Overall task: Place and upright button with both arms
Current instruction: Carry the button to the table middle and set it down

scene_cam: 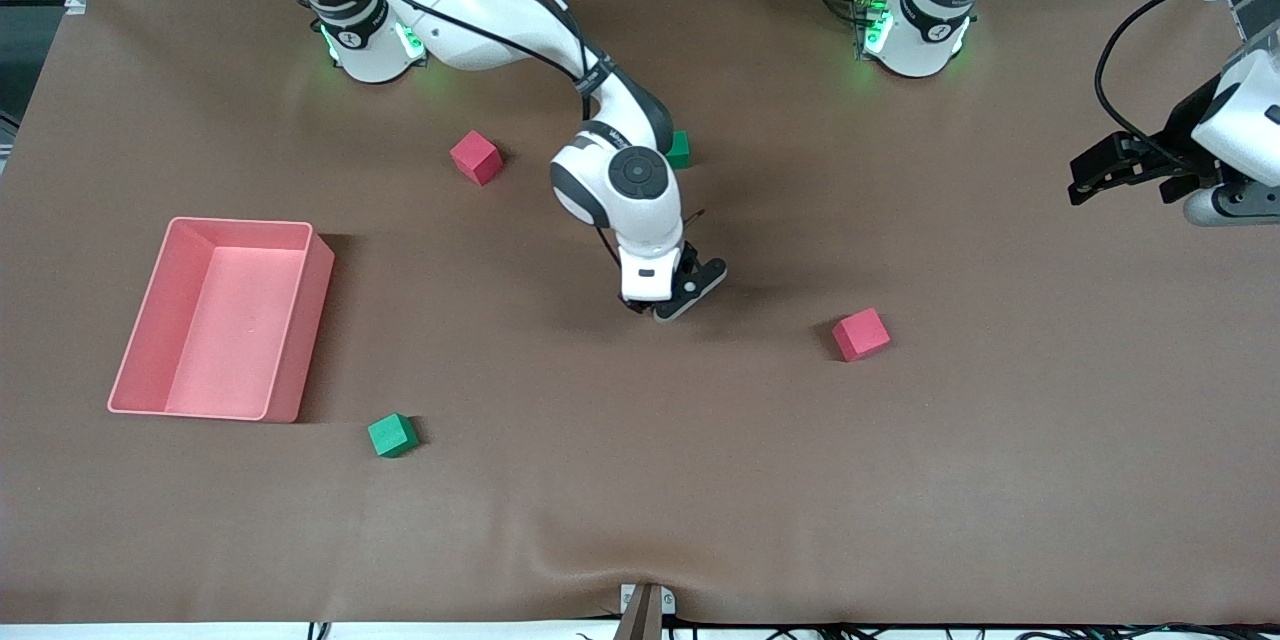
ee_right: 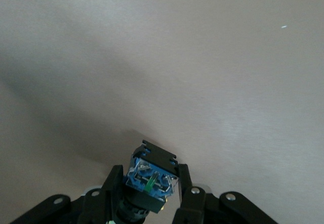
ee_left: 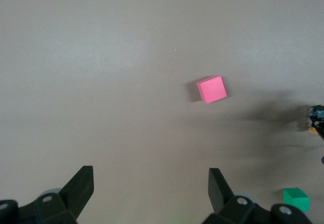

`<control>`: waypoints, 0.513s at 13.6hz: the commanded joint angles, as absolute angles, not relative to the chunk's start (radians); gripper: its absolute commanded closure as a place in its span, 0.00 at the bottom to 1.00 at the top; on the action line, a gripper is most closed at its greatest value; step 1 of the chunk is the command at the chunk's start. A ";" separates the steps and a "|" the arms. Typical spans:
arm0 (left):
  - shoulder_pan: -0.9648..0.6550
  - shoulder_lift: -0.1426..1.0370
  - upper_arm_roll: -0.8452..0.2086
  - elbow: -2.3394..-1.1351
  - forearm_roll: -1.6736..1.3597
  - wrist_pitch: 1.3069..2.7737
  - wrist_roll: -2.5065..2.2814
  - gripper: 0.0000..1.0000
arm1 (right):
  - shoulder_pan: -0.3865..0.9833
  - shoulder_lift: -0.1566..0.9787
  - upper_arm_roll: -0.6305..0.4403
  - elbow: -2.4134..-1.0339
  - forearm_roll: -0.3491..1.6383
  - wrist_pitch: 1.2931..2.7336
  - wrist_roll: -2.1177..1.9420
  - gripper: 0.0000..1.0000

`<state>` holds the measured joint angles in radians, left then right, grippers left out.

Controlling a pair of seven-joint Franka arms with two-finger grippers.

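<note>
Table point(scene_cam: 640, 520): brown cover, carrying all loose items.
Pink bin point(scene_cam: 300, 340): stands toward the right arm's end of the table; nothing seen inside it.
Right arm point(scene_cam: 615, 180): reaches from its base to the table's middle, wrist pointed down.
Left arm point(scene_cam: 1240, 120): waits, drawn off at its own end of the table.
Right gripper point(ee_right: 152, 193): low over bare cover at mid-table, fingers closed on the button.
Left gripper point(ee_left: 152, 188): up in the air, jaws wide, holding nothing.
Cubes: one red cube point(scene_cam: 860, 334) lies toward the left arm's end from the right gripper; a second red cube point(scene_cam: 476, 157) and a partly hidden green cube point(scene_cam: 680, 149) lie farther from the front camera; another green cube point(scene_cam: 392, 435) lies near the bin.
Button point(ee_right: 151, 179): pinched between the right fingers, blue terminal end facing the wrist camera, cap end hidden.
Progress, as judged: button is picked up; setting it down, and righting it with the left arm's help, remain.
</note>
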<state>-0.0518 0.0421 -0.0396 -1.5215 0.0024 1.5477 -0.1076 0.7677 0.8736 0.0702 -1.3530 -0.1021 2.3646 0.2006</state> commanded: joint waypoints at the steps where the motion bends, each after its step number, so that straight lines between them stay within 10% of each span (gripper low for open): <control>1: -0.052 0.049 -0.044 -1.509 -0.005 1.540 -0.106 0.00 | 0.779 0.913 0.058 -1.298 -0.124 2.356 0.247 0.16; 2: -0.054 0.051 -0.044 -1.509 -0.006 1.540 -0.106 0.00 | 0.778 0.910 0.058 -1.298 -0.124 2.355 0.247 0.00; 7: -0.069 0.077 -0.049 -1.505 -0.006 1.543 -0.120 0.00 | 0.738 0.819 0.055 -1.305 -0.109 2.246 0.248 0.00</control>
